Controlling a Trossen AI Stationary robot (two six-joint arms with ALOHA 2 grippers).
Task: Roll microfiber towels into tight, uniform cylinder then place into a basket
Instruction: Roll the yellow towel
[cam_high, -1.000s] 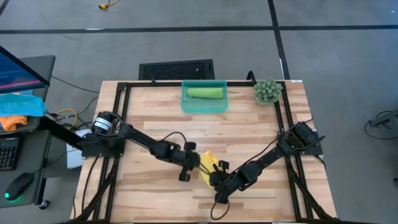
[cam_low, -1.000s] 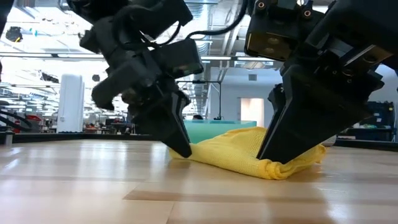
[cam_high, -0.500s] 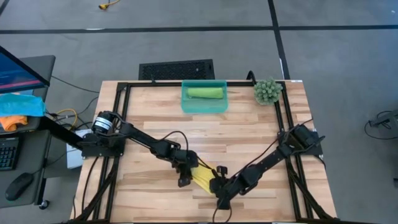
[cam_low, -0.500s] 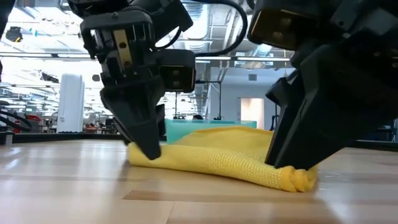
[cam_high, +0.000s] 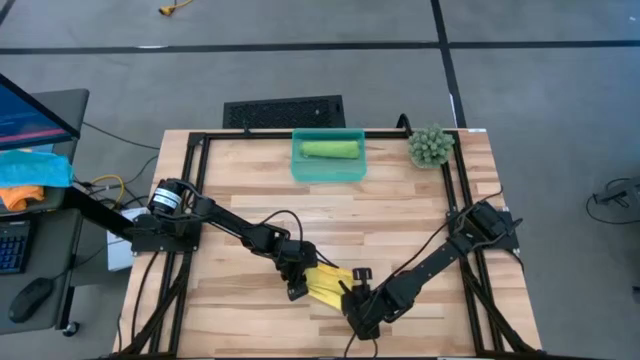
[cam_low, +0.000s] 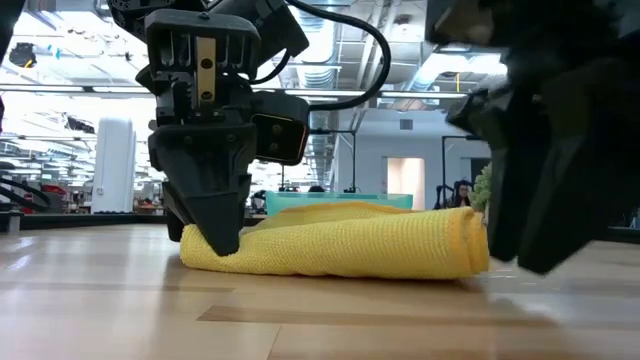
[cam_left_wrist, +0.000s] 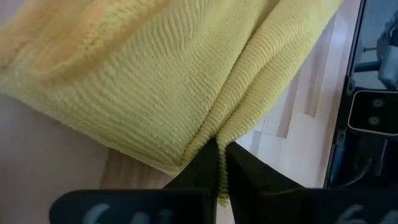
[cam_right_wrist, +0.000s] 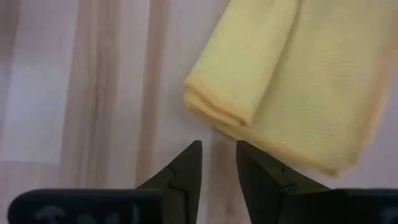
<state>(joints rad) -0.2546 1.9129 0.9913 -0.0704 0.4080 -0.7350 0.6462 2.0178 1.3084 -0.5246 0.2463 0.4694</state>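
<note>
The yellow microfiber towel lies as a loose folded bundle on the wooden table, near its front edge. My left gripper is shut on the towel's left end. My right gripper hangs open just off the towel's other end, with nothing between its fingers. At the far edge stands the teal basket with the rolled light green towel lying inside it. My left gripper pinches a fold at the yellow towel's end between its two shut fingers. The fingers slant down onto it from above and from the table's left side. The towel lies on the table, with creases running away from the pinch.
A small green plant stands at the far right corner beside the basket. A black grille panel lies on the floor beyond the far edge. A side desk with a blue cloth stands left of the table.
My left gripper has turned and moved toward the left and the near edge, staying shut on the towel. The towel has turned from a humped heap into a longer, flatter bundle. My right gripper has risen off the towel's right end and drawn back toward the near edge.
</note>
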